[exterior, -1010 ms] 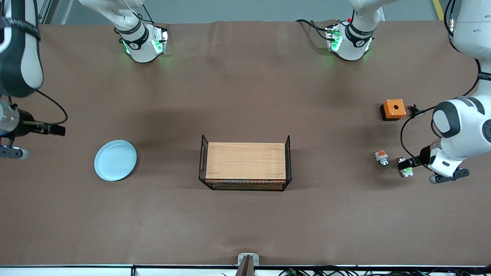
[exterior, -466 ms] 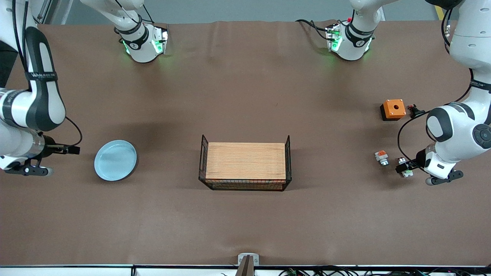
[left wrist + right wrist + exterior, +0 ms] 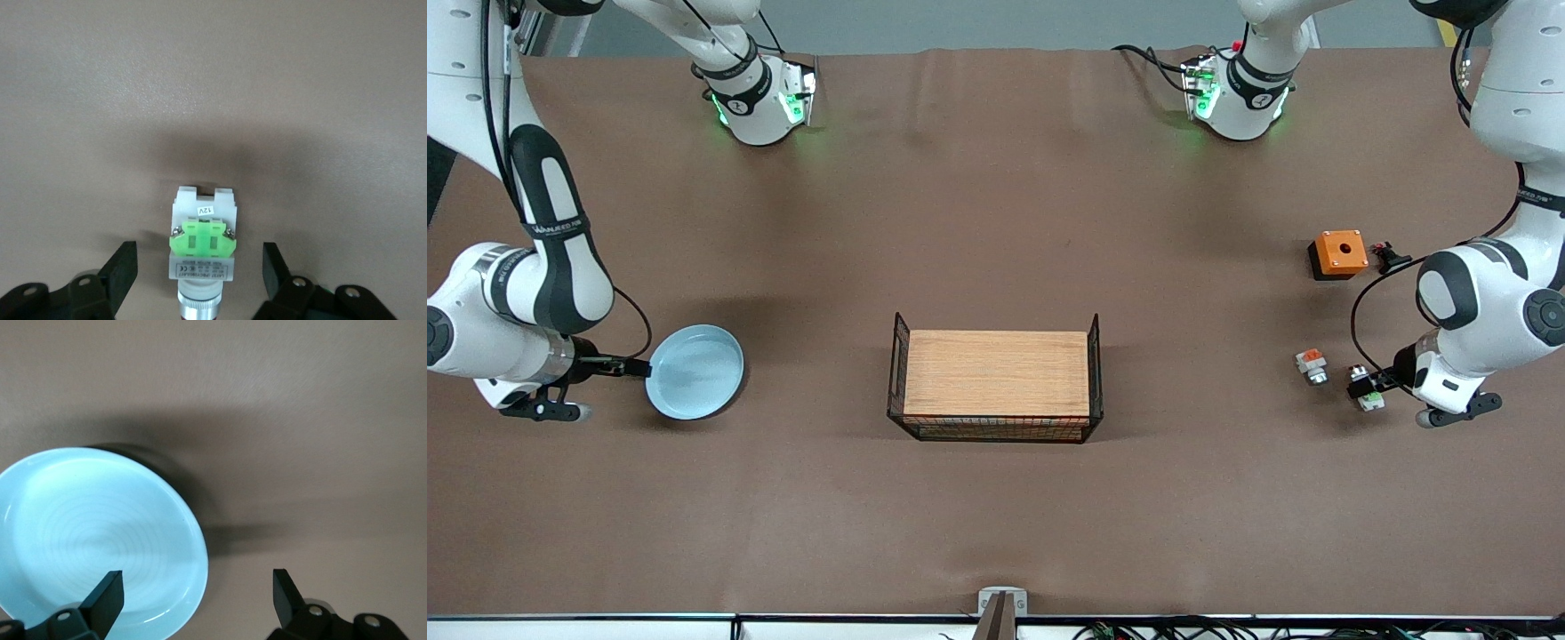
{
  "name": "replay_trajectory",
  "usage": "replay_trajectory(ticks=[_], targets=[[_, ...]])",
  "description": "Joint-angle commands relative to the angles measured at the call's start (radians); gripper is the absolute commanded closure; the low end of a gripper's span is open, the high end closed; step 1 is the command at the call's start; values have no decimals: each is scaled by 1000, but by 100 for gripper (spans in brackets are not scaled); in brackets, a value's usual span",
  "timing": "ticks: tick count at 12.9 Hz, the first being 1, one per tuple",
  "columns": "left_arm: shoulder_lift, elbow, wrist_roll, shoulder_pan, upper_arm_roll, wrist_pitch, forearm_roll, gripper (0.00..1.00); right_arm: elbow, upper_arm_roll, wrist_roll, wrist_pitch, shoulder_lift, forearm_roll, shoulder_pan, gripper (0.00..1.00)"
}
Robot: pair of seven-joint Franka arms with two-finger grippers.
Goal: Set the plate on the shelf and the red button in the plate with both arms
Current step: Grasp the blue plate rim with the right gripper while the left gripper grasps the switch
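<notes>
The left gripper (image 3: 199,283) is standing low at the red button (image 3: 202,240), jaws spread w/ a gap on each side, nothing gripped yet; the fingers (image 3: 120,277) are flanking its body. The right gripper (image 3: 193,600) is also gaping wide, empty, one finger over the plate (image 3: 100,540) and the other outside its rim.

Taking the wooden board (image 3: 996,372) in its wire basket (image 3: 996,431) as landmark: the plate (image 3: 695,371) is lying on the table well toward the right arm's end of the board, abt level w/ it. The red button (image 3: 1368,391) is lying well toward the left arm's end, w/ a similar white part w/ an orange patch (image 3: 1310,364) between it and the board. An orange box (image 3: 1338,252) is sitting farther from the front camera than both.

Risks, as I judge them: the button is tiny, so an off-centre pinch could be twisting or squirting it out. The plate rim is thin and shallow; the finger may be skidding over it and pushing the plate, or the plate may be tilting in a one-edge hold. How deep the right fingers are sitting on the rim is hard to tell, prob. shallow.
</notes>
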Motion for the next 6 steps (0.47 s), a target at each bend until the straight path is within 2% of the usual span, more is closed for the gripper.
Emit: replay_trajectory(ticks=[1,3,4,5,6], targets=[[19,7,0,4,-1,20,23,32,-17,12,-63,43,17,58,-26,3],[20,7,0,7,1,20,23,48,-50,12,-63,60,17,63,-35,10],[19,7,3,8,-1,20,23,71,-59,12,-63,62,17,83,-33,14],[17,7,0,7,-1,19,23,89,-66,11,-63,62,17,104,-35,18],[11,7,0,7,-1,17,23,98,-74,12,-63,69,17,120,-35,23]])
